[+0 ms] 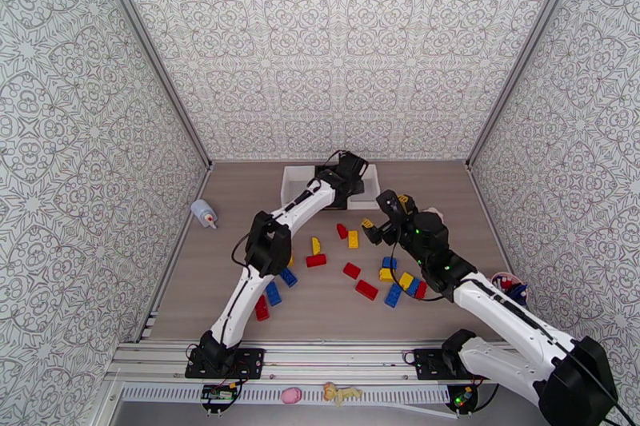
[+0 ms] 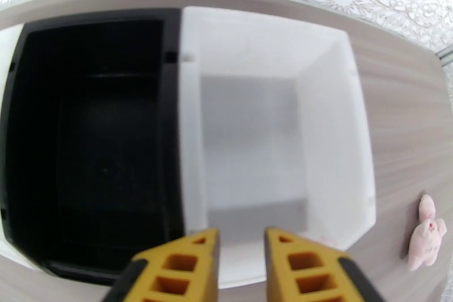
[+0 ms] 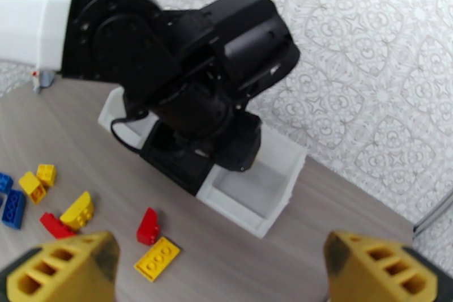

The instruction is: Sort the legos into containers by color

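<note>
Our left tool (image 2: 242, 239) hangs over the near rim of a white bin (image 2: 334, 127). Its jaws stand a narrow gap apart and hold nothing. The black bin (image 2: 85, 127) sits hard against that bin's left side, and a pink toy (image 2: 427, 232) lies to its right. Our right tool (image 3: 221, 266) gapes wide and empty above the surface (image 3: 340, 207). The legos (image 1: 366, 289) lie scattered between the bins and the arm bases.

table (image 1: 240, 200): wood-grain | on it: scattered legos (image 1: 366, 289), containers (image 1: 296, 178) at back, bottle (image 1: 203, 213), pink toy (image 2: 427, 232)
</note>
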Robot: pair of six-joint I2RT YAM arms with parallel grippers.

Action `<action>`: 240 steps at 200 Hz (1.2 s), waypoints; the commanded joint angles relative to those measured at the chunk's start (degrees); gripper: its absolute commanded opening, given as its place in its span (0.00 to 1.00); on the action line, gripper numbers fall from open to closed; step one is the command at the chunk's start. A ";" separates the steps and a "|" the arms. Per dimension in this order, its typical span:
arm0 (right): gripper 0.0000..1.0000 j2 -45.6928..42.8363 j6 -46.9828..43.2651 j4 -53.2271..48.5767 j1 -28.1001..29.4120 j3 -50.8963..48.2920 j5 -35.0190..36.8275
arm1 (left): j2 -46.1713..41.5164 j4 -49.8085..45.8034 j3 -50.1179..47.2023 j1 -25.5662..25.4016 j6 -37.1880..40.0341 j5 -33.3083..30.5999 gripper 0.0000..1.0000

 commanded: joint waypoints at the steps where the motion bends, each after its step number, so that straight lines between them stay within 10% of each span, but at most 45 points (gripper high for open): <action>1: 1.00 -2.23 5.55 1.73 -0.42 -1.54 3.97 | -2.44 1.62 -0.42 0.26 4.01 1.19 0.37; 81: 1.00 -4.73 24.23 -14.91 -0.57 1.11 7.46 | -33.43 23.92 -43.01 0.27 15.59 7.05 0.99; 157: 0.99 2.06 45.15 -37.96 -0.56 5.22 14.34 | -55.84 43.72 -75.72 -2.45 31.60 27.14 1.00; 240: 1.00 21.56 49.81 -47.24 -0.88 13.41 6.38 | -62.73 39.29 -82.19 -5.21 49.03 46.65 1.00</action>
